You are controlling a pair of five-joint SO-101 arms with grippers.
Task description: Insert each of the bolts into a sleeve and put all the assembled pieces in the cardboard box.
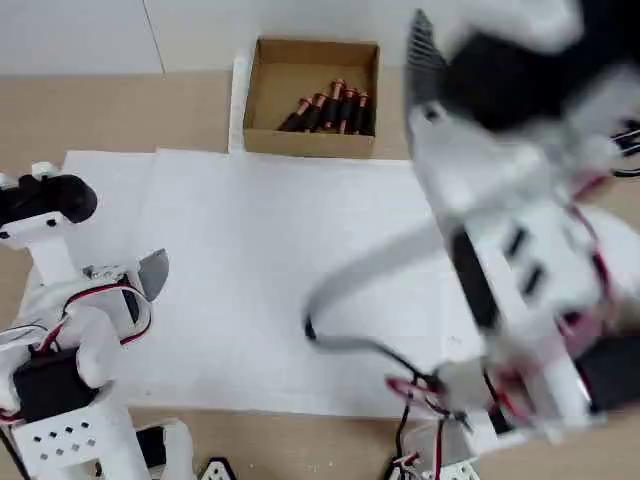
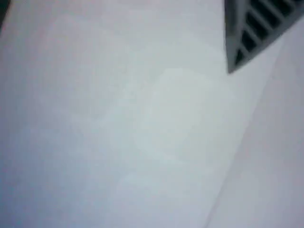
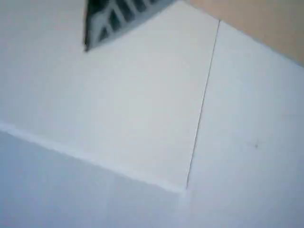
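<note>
High view: assembled pieces (image 1: 328, 108) lying inside cardboard box (image 1: 283, 85), beyond white sheet (image 1: 260, 270).

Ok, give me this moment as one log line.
cardboard box: assembled pieces inside | left gripper: low over white sheet | right gripper: raised near box

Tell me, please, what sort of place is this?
Probably a robotics lab or hobby workbench. One small robot arm and a second arm stand at a tan table covered with white paper sheets, and a cardboard box holds small assembled pieces.
</note>
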